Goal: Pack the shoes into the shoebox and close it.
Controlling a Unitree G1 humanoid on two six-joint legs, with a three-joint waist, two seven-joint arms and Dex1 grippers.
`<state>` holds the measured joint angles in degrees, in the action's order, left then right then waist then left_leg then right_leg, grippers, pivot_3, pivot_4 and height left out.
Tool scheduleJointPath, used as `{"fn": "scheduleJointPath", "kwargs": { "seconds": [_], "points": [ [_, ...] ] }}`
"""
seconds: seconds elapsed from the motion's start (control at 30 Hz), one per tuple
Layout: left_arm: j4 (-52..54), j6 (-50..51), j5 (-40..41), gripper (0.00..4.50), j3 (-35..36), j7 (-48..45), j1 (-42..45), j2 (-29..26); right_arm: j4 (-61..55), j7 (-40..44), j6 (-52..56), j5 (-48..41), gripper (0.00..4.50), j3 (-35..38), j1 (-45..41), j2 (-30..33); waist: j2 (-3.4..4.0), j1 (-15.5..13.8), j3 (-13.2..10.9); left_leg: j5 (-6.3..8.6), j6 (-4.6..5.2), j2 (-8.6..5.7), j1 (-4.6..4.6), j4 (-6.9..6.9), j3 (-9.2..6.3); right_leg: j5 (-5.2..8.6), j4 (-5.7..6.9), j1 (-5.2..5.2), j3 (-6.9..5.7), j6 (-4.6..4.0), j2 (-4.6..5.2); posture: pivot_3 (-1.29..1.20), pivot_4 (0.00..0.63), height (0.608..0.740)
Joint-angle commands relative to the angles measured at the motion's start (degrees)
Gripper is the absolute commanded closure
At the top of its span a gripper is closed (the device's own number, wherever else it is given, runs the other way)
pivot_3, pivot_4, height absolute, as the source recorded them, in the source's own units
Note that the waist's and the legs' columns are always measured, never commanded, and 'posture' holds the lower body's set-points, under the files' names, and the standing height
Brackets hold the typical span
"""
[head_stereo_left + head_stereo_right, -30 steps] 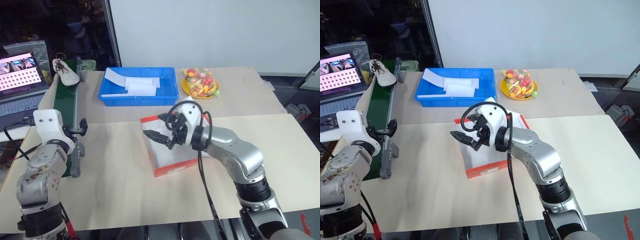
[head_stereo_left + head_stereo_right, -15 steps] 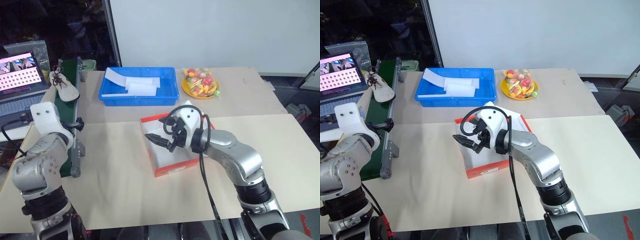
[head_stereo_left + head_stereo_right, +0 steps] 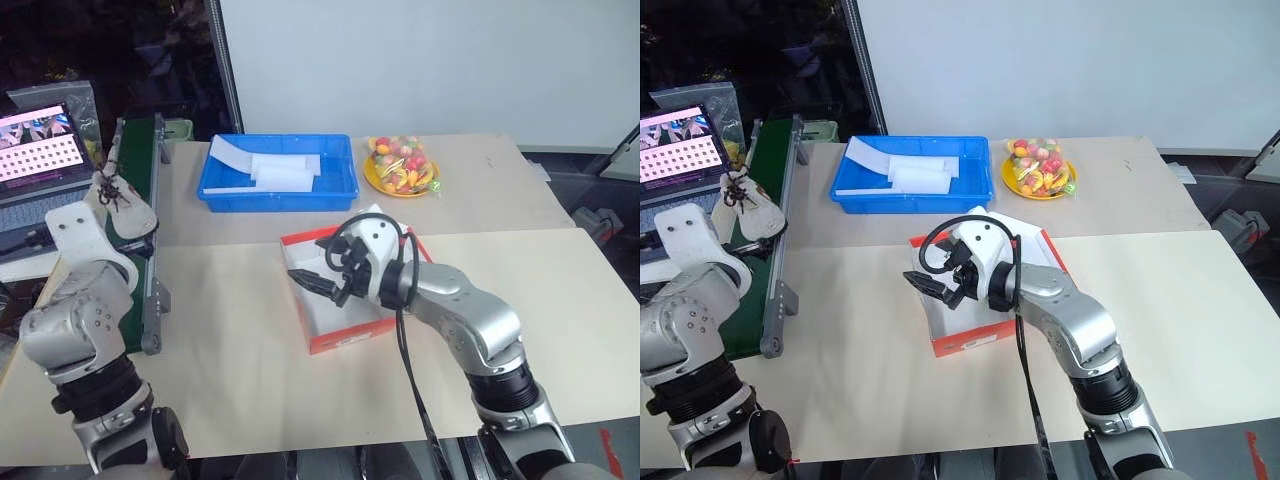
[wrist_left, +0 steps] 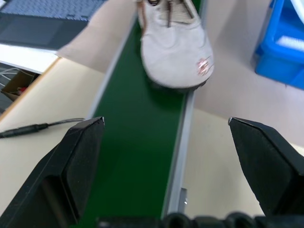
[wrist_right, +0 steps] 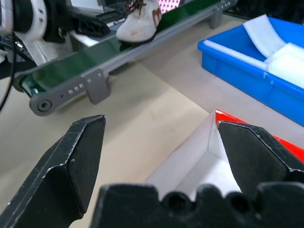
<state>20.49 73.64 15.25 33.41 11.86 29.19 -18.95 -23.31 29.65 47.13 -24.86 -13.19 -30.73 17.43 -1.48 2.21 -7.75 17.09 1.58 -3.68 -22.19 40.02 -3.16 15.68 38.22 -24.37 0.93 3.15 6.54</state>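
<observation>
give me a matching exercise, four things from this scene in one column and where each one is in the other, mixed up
Things:
1. shoe
2. shoebox
3. white foam sheets
4. colourful sweets

Places:
a. in the blue tray
b. on the yellow plate
c. on the green conveyor belt
d. open on the table, under the right gripper

Pairs: 1-c, 2-d, 3-a, 4-b

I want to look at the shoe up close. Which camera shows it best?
The left wrist view: the shoe looks big there, toe toward the camera, on the green belt. The right wrist view shows it from the side, far off. In the eye views it is small, partly behind the robot's left arm.
</observation>
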Motion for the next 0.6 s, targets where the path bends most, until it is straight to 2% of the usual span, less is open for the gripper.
{"fn": "scheduleJointPath", "kwargs": {
  "seconds": [0.03,0.43,0.53,0.6],
  "points": [
    [0.93,-0.91,-1.15,0.0,-0.09,-0.14,0.76,-0.11,-3.35,-0.33,-0.42,-0.31,0.07,0.37,0.1,-0.19,0.0,0.02,0.0,0.0,0.0,0.0,0.0,0.0,0.0,0.0,-0.01,0.0,0.0,0.0,0.0,0.0,0.15,0.724],
    [-1.53,-1.63,-4.69,0.0,-0.17,-0.3,-0.98,-0.46,-4.45,-1.18,0.31,-0.85,0.07,0.89,0.53,-0.51,0.0,0.08,0.0,0.0,0.0,0.0,0.01,0.0,0.0,0.0,-0.01,-0.01,0.01,0.0,0.0,0.0,0.15,0.724],
    [-3.4,2.1,-4.67,0.0,4.17,0.86,-2.41,4.06,-4.91,-1.46,0.72,-1.42,0.07,1.44,0.39,-0.69,0.01,0.03,0.0,0.0,0.0,0.0,0.01,-0.02,0.0,0.0,0.0,-0.01,0.0,0.0,0.0,0.0,0.15,0.724],
    [-3.35,2.56,-5.08,0.0,4.52,0.87,-3.52,5.09,-5.05,-1.57,0.88,-1.49,0.07,1.59,0.37,-0.68,0.0,0.0,0.0,0.0,0.0,-0.03,0.06,-0.01,0.0,0.0,-0.03,0.02,0.01,0.0,0.03,0.0,0.15,0.724]
  ]
}}
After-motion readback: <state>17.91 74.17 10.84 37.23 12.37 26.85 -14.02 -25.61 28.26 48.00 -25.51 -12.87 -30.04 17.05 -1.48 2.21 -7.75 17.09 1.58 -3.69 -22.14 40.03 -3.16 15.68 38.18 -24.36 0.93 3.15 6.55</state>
